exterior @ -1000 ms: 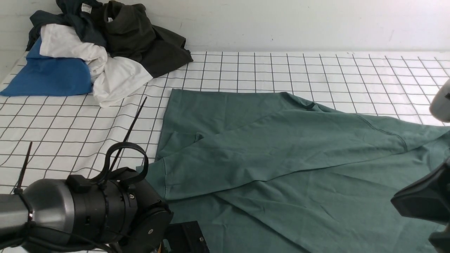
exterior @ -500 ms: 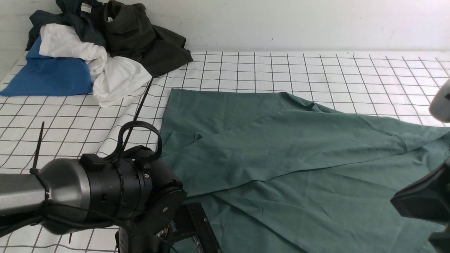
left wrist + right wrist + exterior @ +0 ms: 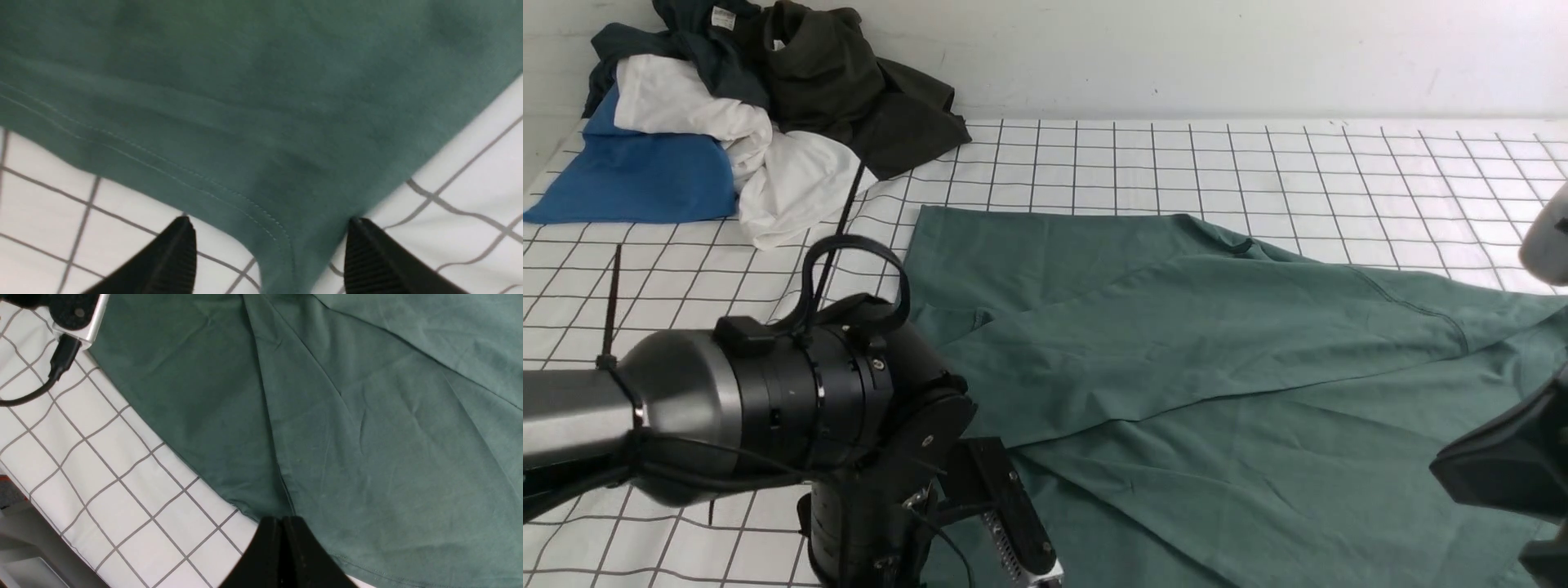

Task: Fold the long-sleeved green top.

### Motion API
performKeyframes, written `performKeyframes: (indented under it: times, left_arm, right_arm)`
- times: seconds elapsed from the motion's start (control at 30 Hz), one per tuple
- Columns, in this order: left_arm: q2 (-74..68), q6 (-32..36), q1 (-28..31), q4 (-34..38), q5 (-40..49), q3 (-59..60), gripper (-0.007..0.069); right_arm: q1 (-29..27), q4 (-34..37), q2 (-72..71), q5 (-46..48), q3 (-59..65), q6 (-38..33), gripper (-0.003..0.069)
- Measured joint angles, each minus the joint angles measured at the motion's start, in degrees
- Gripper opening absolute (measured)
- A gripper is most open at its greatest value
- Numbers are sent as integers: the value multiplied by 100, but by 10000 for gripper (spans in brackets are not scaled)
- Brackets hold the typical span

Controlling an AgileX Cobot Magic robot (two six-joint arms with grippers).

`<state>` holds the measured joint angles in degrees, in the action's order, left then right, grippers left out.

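The green long-sleeved top (image 3: 1217,351) lies spread on the checked table cloth, with one sleeve folded across its body. My left gripper (image 3: 269,222) is open at the top's near left corner. The stitched hem of the top (image 3: 261,102) lies flat between its two ribbed fingers (image 3: 367,257) and is not pinched. In the front view the left arm (image 3: 792,408) hides that corner. My right gripper (image 3: 282,519) is shut, its tips high above the hem of the top (image 3: 367,437), where a long crease ends. The right arm (image 3: 1503,469) stays raised at the right edge.
A pile of other clothes (image 3: 752,106) sits at the back left: a blue garment (image 3: 637,175), a white one (image 3: 792,184) and a dark olive one (image 3: 849,90). The table's near edge (image 3: 24,539) shows in the right wrist view.
My left gripper has opened and let go of the top's corner. The left arm has risen and moved forward to the right. The right arm has not moved.
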<state>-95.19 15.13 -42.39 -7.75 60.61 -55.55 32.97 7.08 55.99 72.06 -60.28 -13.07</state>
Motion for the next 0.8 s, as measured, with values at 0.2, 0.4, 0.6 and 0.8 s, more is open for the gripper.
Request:
performKeyframes:
  times: [0.2,0.4,0.6,0.8]
  left_arm:
    - [-109,192,0,10,13,-34,447]
    - [-288,223,0,44,54,137,447]
    - [-306,227,7,21,-57,403,447]
    - [-306,227,7,-26,-645,470,447]
  right_arm:
    - [0,1,0,0,0,-20,-14]
    - [0,1,0,0,0,-20,-14]
    - [0,6,0,0,0,-24,-14]
    - [0,25,0,0,0,-31,-14]
